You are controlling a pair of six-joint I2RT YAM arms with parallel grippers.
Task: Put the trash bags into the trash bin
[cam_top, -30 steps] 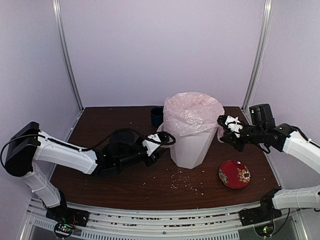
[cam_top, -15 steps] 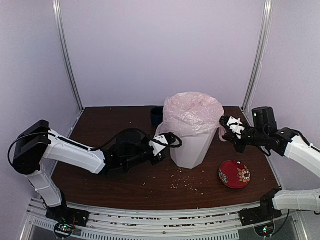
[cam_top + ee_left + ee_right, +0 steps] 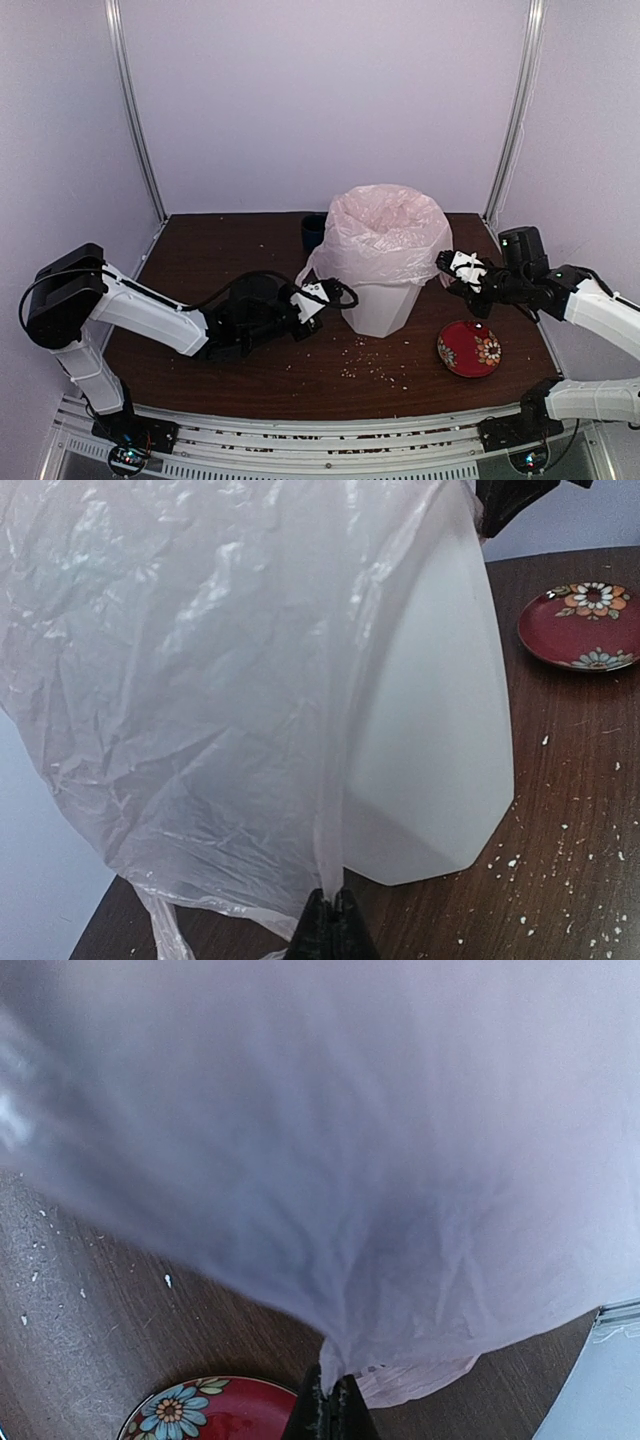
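The pale pink trash bag [image 3: 385,232] is draped over the mouth of the tall white trash bin [image 3: 385,300] at mid table, its skirt hanging down the sides. My left gripper [image 3: 318,293] is low at the bin's left, shut on the bag's lower edge. In the left wrist view the black fingertips [image 3: 332,908] pinch a fold of the bag [image 3: 200,680] beside the bin's wall [image 3: 430,740]. My right gripper [image 3: 457,268] is at the bin's right, shut on the bag's hem. In the right wrist view its tips [image 3: 335,1388] grip the film [image 3: 350,1160].
A red flowered plate [image 3: 470,348] lies right of the bin, under the right arm; it also shows as a plate [image 3: 585,620] and a plate [image 3: 215,1410] in the wrist views. A dark blue cup [image 3: 313,230] stands behind the bin. Pale crumbs [image 3: 375,368] are scattered in front.
Both grippers have shut on the bag's edges. Each has moved downward, pulling the skirt lower down the bin's sides.
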